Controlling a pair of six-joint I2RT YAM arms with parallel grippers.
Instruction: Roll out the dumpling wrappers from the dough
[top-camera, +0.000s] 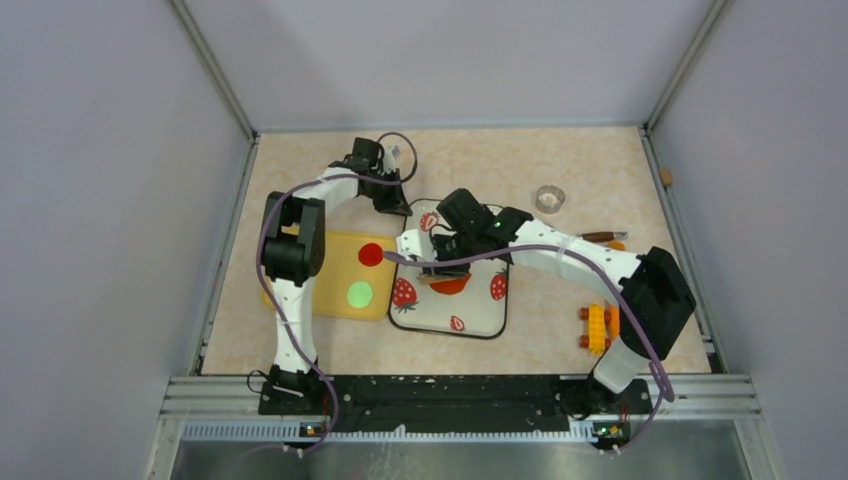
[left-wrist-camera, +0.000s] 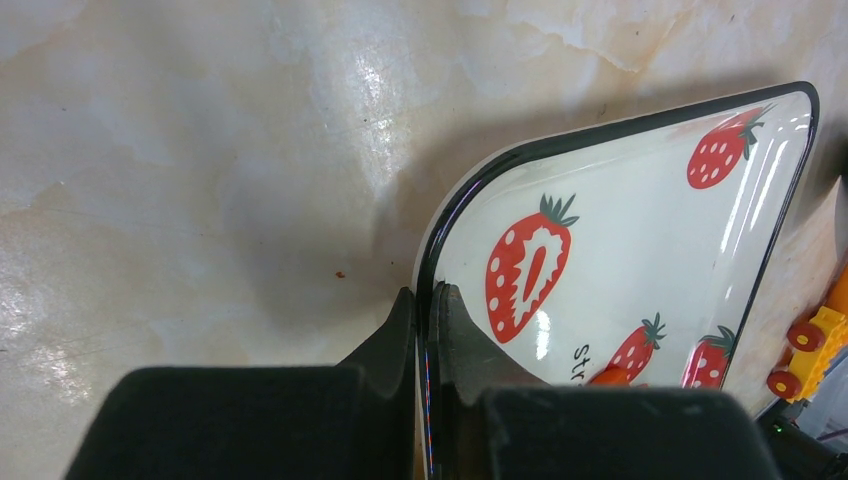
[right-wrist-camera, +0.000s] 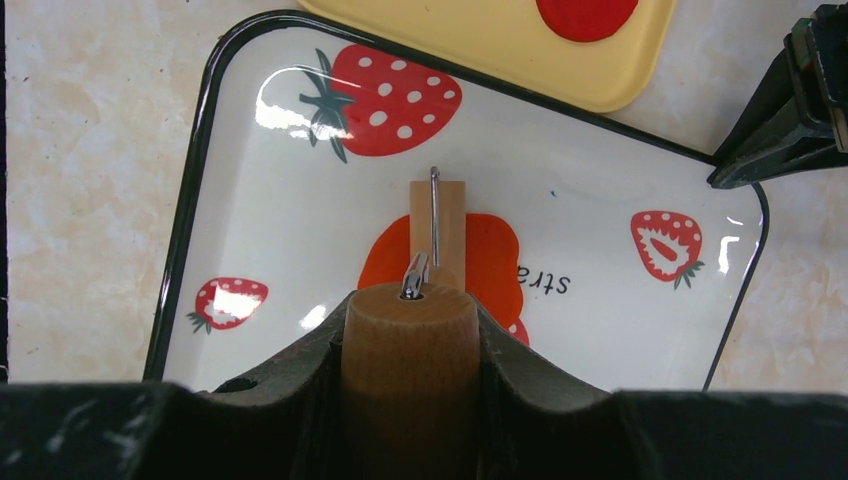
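Note:
The dough (right-wrist-camera: 492, 262) is a flattened orange-red blob in the middle of the strawberry-print tray (right-wrist-camera: 290, 230). My right gripper (right-wrist-camera: 410, 312) is shut on the wooden handle of a small rolling pin (right-wrist-camera: 438, 225), whose roller rests on the dough. In the top view the right gripper (top-camera: 447, 250) hides most of the dough (top-camera: 451, 286). My left gripper (left-wrist-camera: 430, 300) is shut on the tray's black rim at its far left corner (top-camera: 402, 206). A red circle (top-camera: 371, 254) and a green circle are on the yellow board (top-camera: 335, 300).
A metal ring cutter (top-camera: 550, 198) stands at the back right. A brown-handled tool (top-camera: 601, 237) lies right of the tray. A yellow toy block (top-camera: 597, 327) sits near the right arm's base. Grey walls enclose the table.

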